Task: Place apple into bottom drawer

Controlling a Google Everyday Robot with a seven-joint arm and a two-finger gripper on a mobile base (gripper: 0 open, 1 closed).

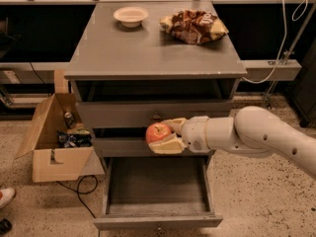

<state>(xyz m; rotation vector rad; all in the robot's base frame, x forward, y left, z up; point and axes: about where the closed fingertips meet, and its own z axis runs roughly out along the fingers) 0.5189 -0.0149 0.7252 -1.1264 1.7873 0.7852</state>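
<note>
We hold the apple (pixel 157 132) in the pincer (pixel 161 136), one finger on each side of it. That pinches the fruit from both sides and keeps it out at the tip, clear of the arm (pixel 256 135). The apple hangs in front of the middle drawer (pixel 121 146), above the open bottom drawer (pixel 157 189) and not yet inside it. That drawer is pulled well out and its grey floor is bare, so we judge there is room to lower the apple onto it. The arm reaches in level from the side, below the table (pixel 148 51), where the bowl (pixel 131 16) and the bag (pixel 194 26) sit well apart from our work. Letting go from this height would likely make the apple bounce and roll, so we should go lower first.
</note>
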